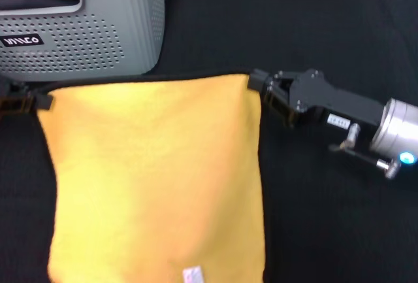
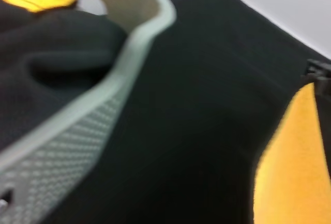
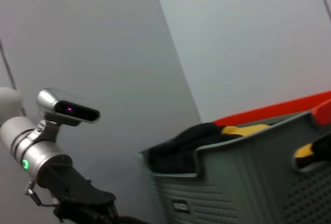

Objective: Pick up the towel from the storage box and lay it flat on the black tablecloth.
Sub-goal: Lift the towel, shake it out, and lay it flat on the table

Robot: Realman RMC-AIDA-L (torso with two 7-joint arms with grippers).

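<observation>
Towel (image 1: pixel 153 178) out of storage box (image 1: pixel 98 41), spread between both pincers above black tablecloth (image 1: pixel 326 217). Right gripper (image 1: pixel 256 83) pinches one top corner, left gripper (image 1: pixel 32 100) the other. Remaining: lower flat, release.

The black tablecloth (image 1: pixel 326 231) is covering the whole work surface, its matte fabric showing on every side; the storage box (image 1: pixel 98 41) is sitting on it at the far left; the towel (image 1: pixel 157 178) is spreading across it just in front of the box.
</observation>
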